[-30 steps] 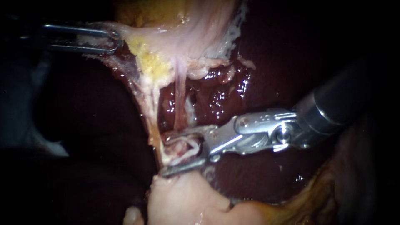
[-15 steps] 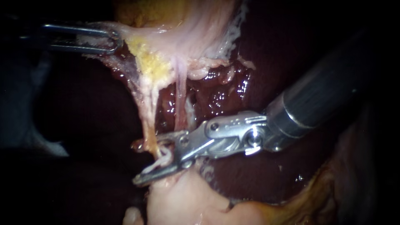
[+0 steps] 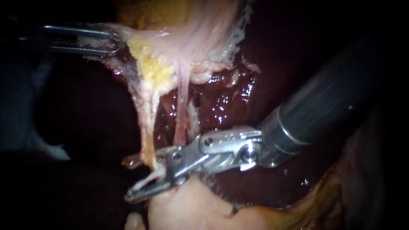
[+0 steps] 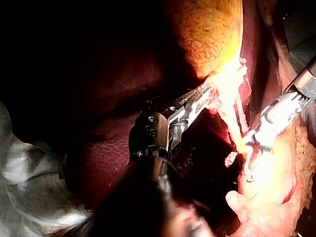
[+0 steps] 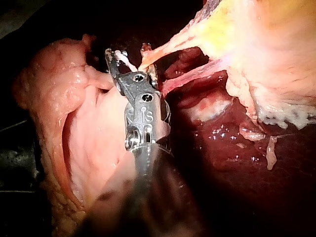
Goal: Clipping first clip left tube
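Two pale tubes hang from the gallbladder's [image 3: 200, 38] stretched neck: the left tube [image 3: 147, 119] and the thinner pink right tube [image 3: 182, 115]. My right instrument [image 3: 135, 179] comes in from the right. Its jaws stand open astride the lower end of the left tube, one on each side, with a gap showing. The right wrist view shows the same: its jaws [image 5: 128, 53] apart with the tube [image 5: 163, 49] running between them. At the upper left, my left instrument [image 3: 100, 40] is shut on a fold of gallbladder tissue and holds it taut; the left wrist view shows this grip [image 4: 205, 96].
Dark red liver [image 3: 272, 59] lies behind the tubes, wet and glistening. A pale fleshy mound [image 3: 187, 208] sits just under the right instrument's lower jaw. Yellow fat [image 3: 155, 68] clings to the top of the left tube.
My right instrument has slid leftward along the tissue; its open jaws, earlier short of the left tube, now reach across it. The left instrument has held still.
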{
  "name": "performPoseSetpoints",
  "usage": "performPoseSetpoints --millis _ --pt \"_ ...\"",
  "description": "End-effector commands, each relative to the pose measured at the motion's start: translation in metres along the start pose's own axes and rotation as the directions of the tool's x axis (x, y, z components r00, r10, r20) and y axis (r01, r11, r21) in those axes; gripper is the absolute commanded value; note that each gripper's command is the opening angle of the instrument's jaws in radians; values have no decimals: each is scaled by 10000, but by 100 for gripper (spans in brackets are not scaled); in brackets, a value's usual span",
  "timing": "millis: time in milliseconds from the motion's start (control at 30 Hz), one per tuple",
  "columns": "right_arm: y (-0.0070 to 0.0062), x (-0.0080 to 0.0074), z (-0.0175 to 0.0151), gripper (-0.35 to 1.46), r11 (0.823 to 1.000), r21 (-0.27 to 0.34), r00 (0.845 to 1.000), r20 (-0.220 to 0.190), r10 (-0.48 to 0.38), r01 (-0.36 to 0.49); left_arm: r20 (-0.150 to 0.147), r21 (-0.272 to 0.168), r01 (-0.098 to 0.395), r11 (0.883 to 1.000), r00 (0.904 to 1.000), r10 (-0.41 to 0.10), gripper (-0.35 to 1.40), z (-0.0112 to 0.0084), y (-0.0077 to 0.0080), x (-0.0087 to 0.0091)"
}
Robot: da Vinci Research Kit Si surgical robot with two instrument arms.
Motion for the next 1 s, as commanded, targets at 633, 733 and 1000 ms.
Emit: performPoseSetpoints --millis 633,733,1000 --pt "-11 6 2 -15 9974 266 9977 -74 670 -668 10 -14 5 10000 10000 -5 -35 -2 -1 1" --pt "-12 6 1 -35 9950 269 9953 -46 963 -961 10 -14 4 10000 10000 -4 -35 -1 -1 1" --pt "-11 -1 1 -35 9829 189 9829 257 1825 -1830 10 -15 5 10000 10000 -5 -35 -1 -1 2"
